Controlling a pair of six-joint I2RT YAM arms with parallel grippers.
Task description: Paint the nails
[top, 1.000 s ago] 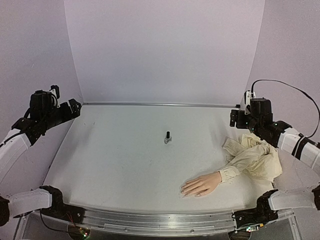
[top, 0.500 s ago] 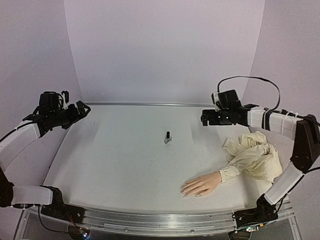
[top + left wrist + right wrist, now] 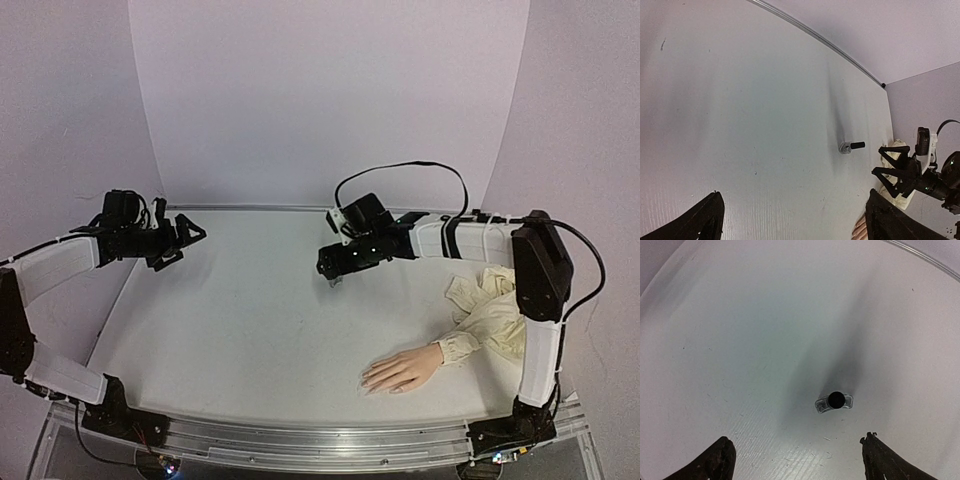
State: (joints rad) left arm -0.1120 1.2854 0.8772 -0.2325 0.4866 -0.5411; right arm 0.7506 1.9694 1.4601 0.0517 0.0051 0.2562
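Right gripper arriving over the polish bottle; both claws gaping, holding nothing.
I am watching it swinging across the table from the far right corner while the left gripper is edging inward, so bottle pickup looks next. The cream sleeve and mannequin hand are lying near right, well apart from the bottle. The nails are too small to resolve, probably unpainted.
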